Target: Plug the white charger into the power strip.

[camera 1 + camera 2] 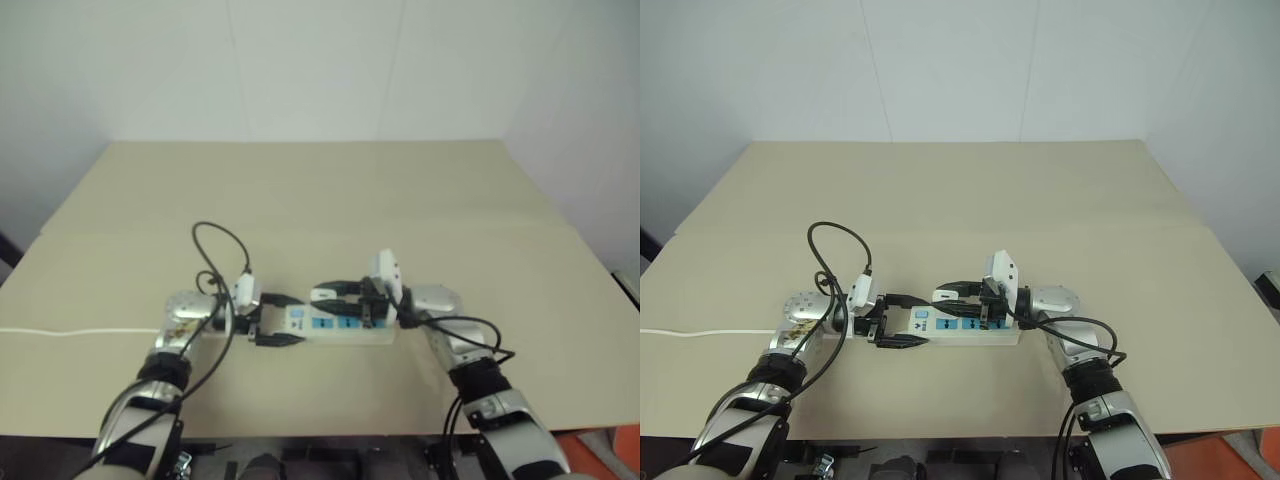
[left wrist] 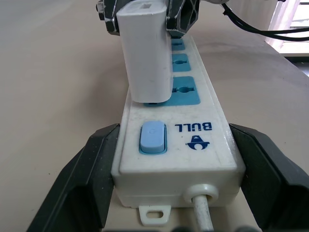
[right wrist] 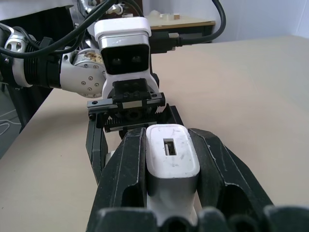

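A: Where's the white charger (image 2: 146,53)?
B: Clamped between the right gripper's (image 3: 171,164) black fingers, upright over the power strip (image 2: 179,140) — its lower end sits at the blue socket face nearest the switch.
A: And the strip itself?
B: Lying on the worktop (image 1: 300,190), its switch end between the left gripper's (image 2: 174,183) spread fingers, one finger along each side. Whether they press it — can't tell. Its cord exits toward that gripper.
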